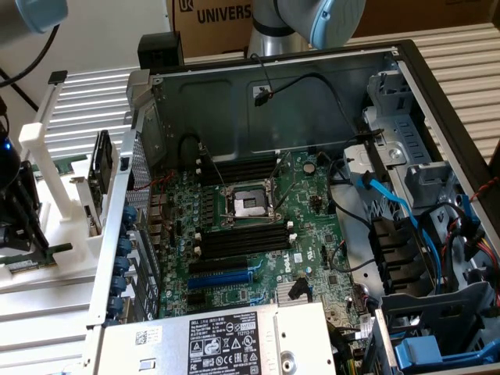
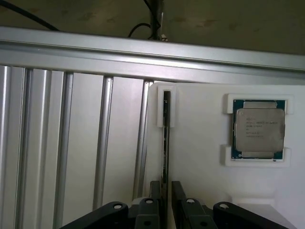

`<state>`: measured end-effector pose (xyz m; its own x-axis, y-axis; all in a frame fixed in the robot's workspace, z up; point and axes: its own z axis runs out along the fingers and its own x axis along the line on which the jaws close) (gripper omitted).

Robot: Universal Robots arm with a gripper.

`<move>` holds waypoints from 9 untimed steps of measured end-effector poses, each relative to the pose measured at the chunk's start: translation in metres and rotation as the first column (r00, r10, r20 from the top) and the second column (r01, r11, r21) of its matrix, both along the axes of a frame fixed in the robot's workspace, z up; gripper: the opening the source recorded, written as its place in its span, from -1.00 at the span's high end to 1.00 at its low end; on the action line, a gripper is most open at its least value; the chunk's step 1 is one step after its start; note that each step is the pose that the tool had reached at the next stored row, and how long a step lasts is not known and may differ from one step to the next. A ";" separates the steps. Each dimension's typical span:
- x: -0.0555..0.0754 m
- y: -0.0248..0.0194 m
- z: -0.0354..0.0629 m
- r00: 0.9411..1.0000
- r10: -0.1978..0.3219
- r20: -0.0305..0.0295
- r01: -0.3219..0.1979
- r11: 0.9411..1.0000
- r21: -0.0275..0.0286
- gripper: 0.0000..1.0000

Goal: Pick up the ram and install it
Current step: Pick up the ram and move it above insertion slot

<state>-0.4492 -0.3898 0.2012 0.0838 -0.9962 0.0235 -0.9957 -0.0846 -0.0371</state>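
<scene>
Straddling the ram, the claw stands spread, with one of its dark fingers on each side of the stick's thin edge. Whether either pad touches the board cannot be told, and nothing is lifted. The ram stands on edge in a narrow slot of the white holder and runs away from the fingertips into a raised end bracket. A silver-topped processor lies flat in its own recess of the same holder, well apart from the ram. The holder rests on the ribbed aluminium desk.

In the exterior view the holder and the claw's dark body sit at about nine o'clock from the open computer case, just outside its perforated wall. Inside the case the motherboard lies flat, with the processor socket near its middle. Long black memory slots run at six o'clock of the socket and more of them at twelve o'clock, with no green stick seated in any of them. A labelled power supply fills the case's six o'clock edge. The robot arm rises at twelve o'clock, beside a cardboard box.
</scene>
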 end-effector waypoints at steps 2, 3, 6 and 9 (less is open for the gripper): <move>0.000 0.0000 0.0000 1.000 0.000 0.000 0.000 1.000 0.000 0.51; 0.000 0.0000 0.0000 1.000 0.000 0.000 0.000 1.000 0.000 0.51; 0.000 0.0000 0.0000 1.000 0.000 0.000 0.000 1.000 0.000 0.51; 0.000 0.0000 0.0000 1.000 0.000 0.000 0.000 1.000 0.000 0.69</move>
<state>-0.4492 -0.3898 0.2013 0.0838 -0.9962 0.0235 -0.9957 -0.0846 -0.0370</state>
